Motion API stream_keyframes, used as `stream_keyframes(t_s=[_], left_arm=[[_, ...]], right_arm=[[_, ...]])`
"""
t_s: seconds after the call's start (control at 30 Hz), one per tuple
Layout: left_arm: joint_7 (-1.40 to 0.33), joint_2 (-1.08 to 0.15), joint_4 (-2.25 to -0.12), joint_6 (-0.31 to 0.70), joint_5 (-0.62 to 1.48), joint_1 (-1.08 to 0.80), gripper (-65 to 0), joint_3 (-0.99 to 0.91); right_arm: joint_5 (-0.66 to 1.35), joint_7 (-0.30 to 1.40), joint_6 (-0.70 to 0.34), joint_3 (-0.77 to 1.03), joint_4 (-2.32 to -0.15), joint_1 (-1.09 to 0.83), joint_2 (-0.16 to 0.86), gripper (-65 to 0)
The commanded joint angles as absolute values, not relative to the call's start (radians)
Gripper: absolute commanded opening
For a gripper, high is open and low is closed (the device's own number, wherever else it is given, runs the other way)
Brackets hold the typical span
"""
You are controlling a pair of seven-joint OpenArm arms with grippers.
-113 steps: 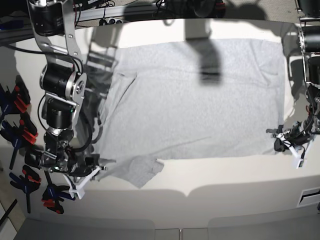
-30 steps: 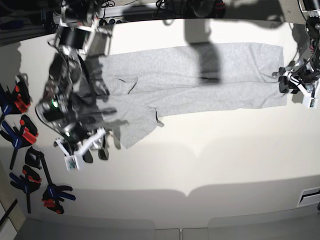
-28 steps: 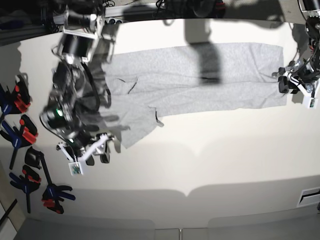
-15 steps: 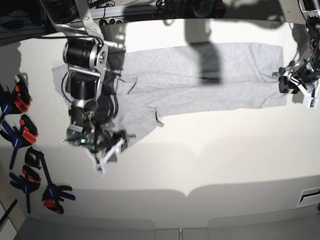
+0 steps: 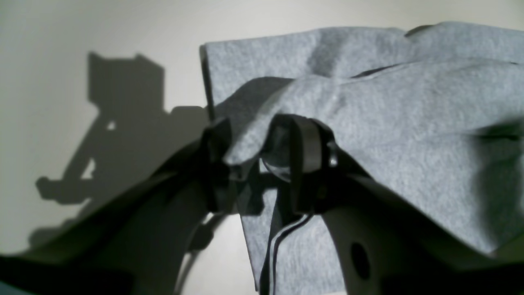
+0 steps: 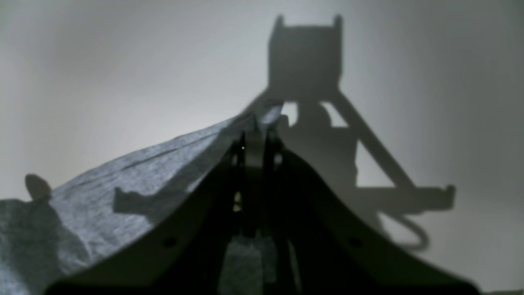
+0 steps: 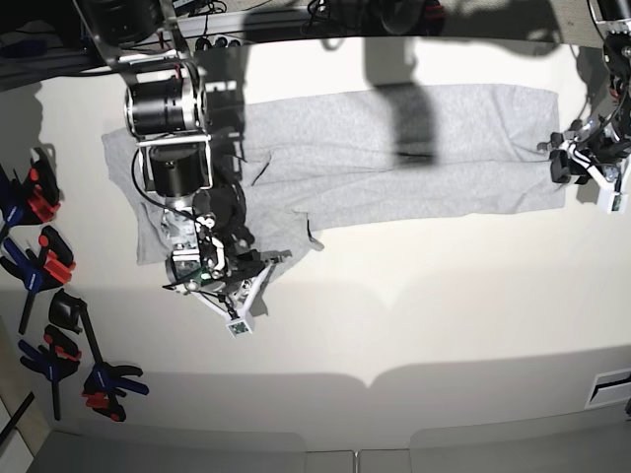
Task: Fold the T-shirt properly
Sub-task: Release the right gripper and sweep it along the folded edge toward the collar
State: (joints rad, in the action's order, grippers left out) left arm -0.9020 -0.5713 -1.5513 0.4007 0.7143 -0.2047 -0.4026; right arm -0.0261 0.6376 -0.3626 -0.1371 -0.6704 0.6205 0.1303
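Note:
The light grey T-shirt lies folded into a long band across the back of the table, with a sleeve end spread out at the left. My right gripper is at the shirt's lower left tip. In the right wrist view its jaws are shut, with the edge of the grey fabric running up into the fingertips. My left gripper is open at the band's right end. In the left wrist view, a fold of the cloth drapes between its black fingers.
Several blue and black spring clamps with orange tips lie along the table's left edge. The table's front edge runs across the lower part of the base view. Cables and a frame rail sit behind the shirt.
My right arm swung in from the left, came down at the shirt's lower left tip, and its open jaws closed on the fabric. The left arm moved further back over the table, then stayed still.

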Motion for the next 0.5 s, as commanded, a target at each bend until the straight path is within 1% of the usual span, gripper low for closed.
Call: stream_keyframes(t_s=[0.0,0.17,0.27,0.47], left_arm=[[-0.878,-0.593,-1.569,0.405,0.726,-0.197,-43.0,-0.413],[-0.818,-0.593,-1.569,0.405,0.724,-0.196,-43.0,-0.413],[-0.814,-0.593,-1.569,0.405,0.724,-0.196,-43.0,-0.413],[-0.814,-0.593,-1.569,0.407,0.723,-0.197,-43.0,-0.413]], right_arm=[[-0.054,0.706,-0.333,-0.138,-0.691,0.636,0.136,-65.0],[-0.054,0.791,-0.321,-0.138,-0.850,0.628,0.147,-65.0],[-0.053,0.833,-0.326,-0.138,-0.974,0.607,0.147,-65.0],[-0.052,0.911,-0.340,-0.137,-1.306,0.472,0.147,-65.0]])
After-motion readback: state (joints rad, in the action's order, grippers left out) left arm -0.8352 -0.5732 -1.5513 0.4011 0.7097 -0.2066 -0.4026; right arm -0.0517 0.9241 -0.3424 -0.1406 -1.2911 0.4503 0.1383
